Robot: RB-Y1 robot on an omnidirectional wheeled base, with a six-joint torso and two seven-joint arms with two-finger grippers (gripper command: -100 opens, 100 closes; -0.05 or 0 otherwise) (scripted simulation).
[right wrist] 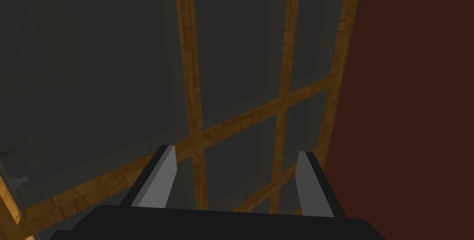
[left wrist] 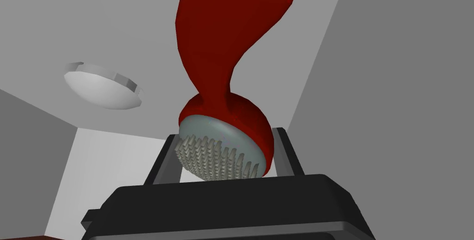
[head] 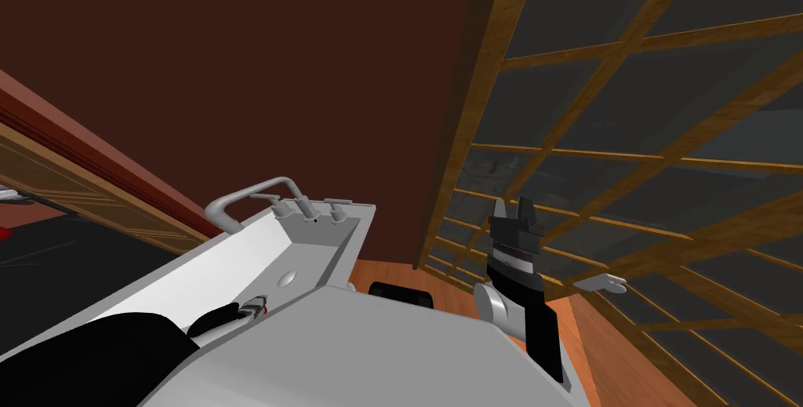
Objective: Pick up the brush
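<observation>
- Tub (head: 196, 269): white, on the left of the scene, running from near to far. Its inner walls read grey in the left wrist view.
- Left arm: dark forearm at the near left, reaching down into the near end of the tub.
- Left gripper (head: 252, 307): low inside the tub. Its fingers (left wrist: 163, 165) are drawn in narrower than a released pair and clenched on the two sides of the brush's head.
- Brush (left wrist: 222, 66): inside the tub, in the left gripper. It has a glossy red body with a curved handle running away from the gripper toward the tub's right side. The round head carries a pale grey pad set with short grey bristles, and that face is turned toward the gripper's body. I cannot tell whether the handle touches the tub.
- Drain (left wrist: 102, 87): a pale round fitting in the tub's floor, beside the handle and apart from it.
- Faucet (head: 251, 194): grey, bent spout with two knobs, on the far end of the tub.
- Wall (head: 274, 73): plain dark red-brown, behind the tub.
- Right gripper (head: 514, 206): raised to the right of the tub, close before the window. Its fingers (right wrist: 159, 181) are released, wide apart, with nothing between them.
- Window (head: 643, 151): on the right, dark panes in a wooden grid.
</observation>
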